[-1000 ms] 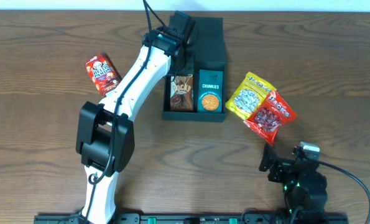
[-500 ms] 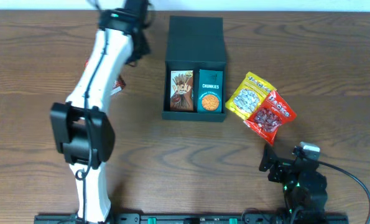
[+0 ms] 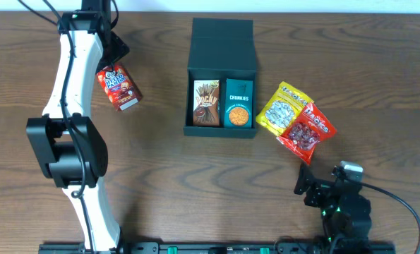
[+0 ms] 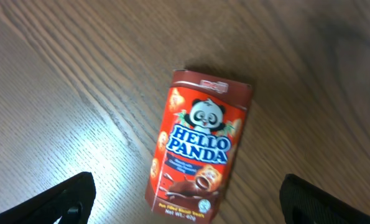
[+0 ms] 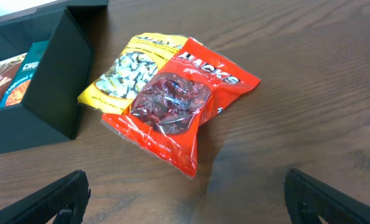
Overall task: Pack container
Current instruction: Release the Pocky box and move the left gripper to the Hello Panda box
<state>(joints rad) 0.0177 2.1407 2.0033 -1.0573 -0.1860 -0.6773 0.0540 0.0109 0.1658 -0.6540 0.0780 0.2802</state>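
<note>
The container (image 3: 222, 44), a dark teal box with its flap lid folded back, stands at the table's back centre. Inside it lie a brown snack box (image 3: 206, 103) and a teal Chunkies box (image 3: 238, 103). A red Hello Panda box (image 3: 118, 86) lies flat to its left. My left gripper (image 3: 114, 53) hovers open just behind that box. In the left wrist view the Hello Panda box (image 4: 200, 149) lies below and between the spread fingers of the left gripper (image 4: 188, 200), untouched. My right gripper (image 3: 314, 185) rests open near the front right, empty (image 5: 188, 199).
A yellow snack bag (image 3: 282, 107) and a red Hacks bag (image 3: 307, 132) overlap just right of the container, the red one on top. In the right wrist view they lie ahead of the fingers (image 5: 175, 102), next to the container's wall (image 5: 54, 93).
My left arm swung away from the container to the left and now hangs over the Hello Panda box. Its jaws went from shut to open. The right arm stayed still.
</note>
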